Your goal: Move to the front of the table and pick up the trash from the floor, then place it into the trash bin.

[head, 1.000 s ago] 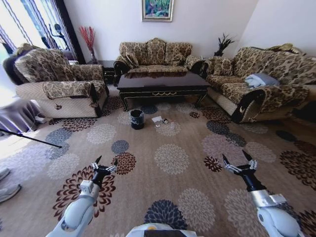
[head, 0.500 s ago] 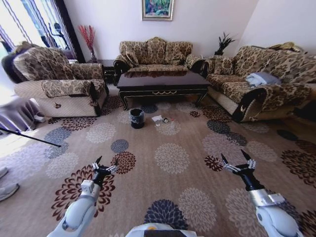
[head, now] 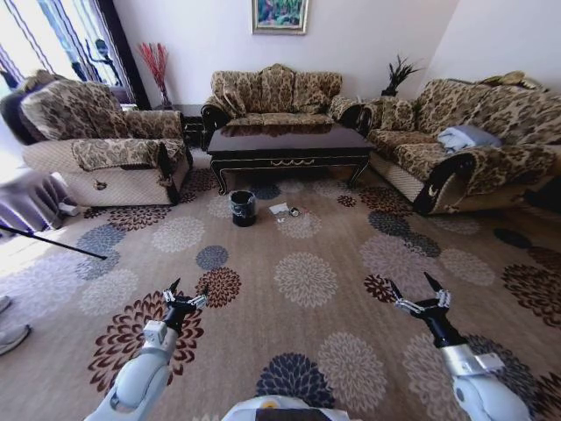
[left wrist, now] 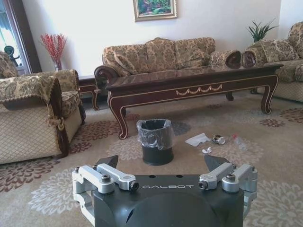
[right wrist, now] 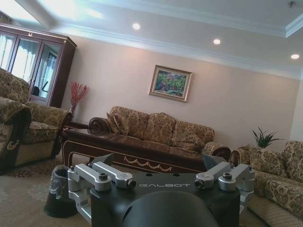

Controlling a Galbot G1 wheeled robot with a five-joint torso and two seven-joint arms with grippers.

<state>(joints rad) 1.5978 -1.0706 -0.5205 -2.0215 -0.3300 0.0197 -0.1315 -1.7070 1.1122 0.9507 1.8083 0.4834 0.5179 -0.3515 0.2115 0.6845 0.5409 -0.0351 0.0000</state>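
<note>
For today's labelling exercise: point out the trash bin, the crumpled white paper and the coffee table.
trash bin (left wrist: 155, 146): left wrist view, bagged side wall.
crumpled white paper (left wrist: 197, 139): left wrist view, sheet's middle.
coffee table (head: 289, 141): head view, glossy top.

Living room. Floor: beige carpet (head: 298, 263) with large floral medallions. At 12 o'clock, a patterned sofa (head: 273, 95) against a white wall, framed painting (head: 280, 17) above. Armchair (head: 101, 140) at 10 o'clock before bright windows. Second sofa (head: 465, 145) at 2 o'clock. Recessed ceiling lights (right wrist: 136, 26) on.
</note>
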